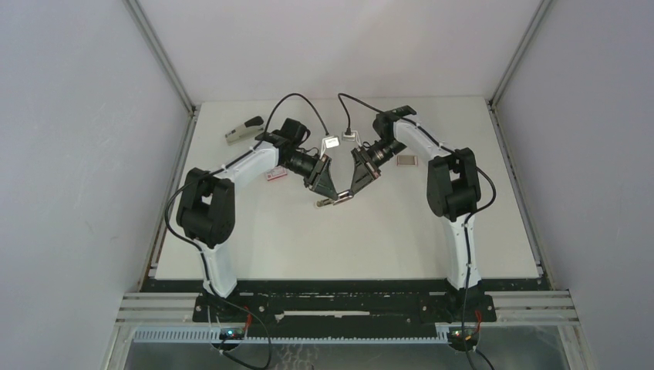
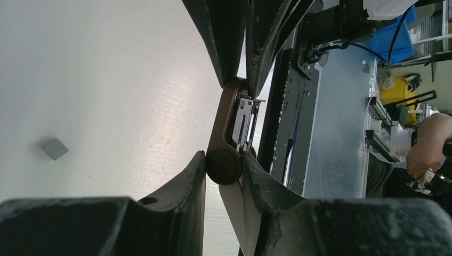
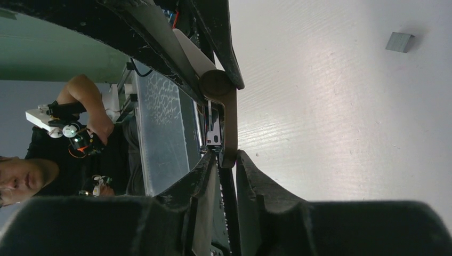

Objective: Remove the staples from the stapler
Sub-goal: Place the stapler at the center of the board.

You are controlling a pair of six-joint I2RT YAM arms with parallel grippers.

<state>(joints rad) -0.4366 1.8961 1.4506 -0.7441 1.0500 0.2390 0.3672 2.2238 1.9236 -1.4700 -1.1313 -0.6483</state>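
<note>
A brown stapler [image 1: 337, 199] hangs above the middle of the table, held between both arms. My left gripper [image 2: 224, 165] is shut on its round hinge end, and a pale part of the stapler runs back between the fingers. My right gripper [image 3: 226, 157] is shut on the opposite tip, where the brown arm [image 3: 230, 117] and the metal magazine [image 3: 214, 125] meet. In the left wrist view the right gripper [image 2: 241, 85] pinches that far end. A small silver-grey block of staples [image 2: 55, 149] lies on the table away from both grippers, also in the right wrist view as the staples [image 3: 400, 41].
A second grey and black stapler [image 1: 243, 129] lies at the far left of the table. One pink-and-white box [image 1: 275, 175] sits by the left arm and another box [image 1: 406, 160] by the right arm. A person [image 3: 80, 128] stands beyond the near edge.
</note>
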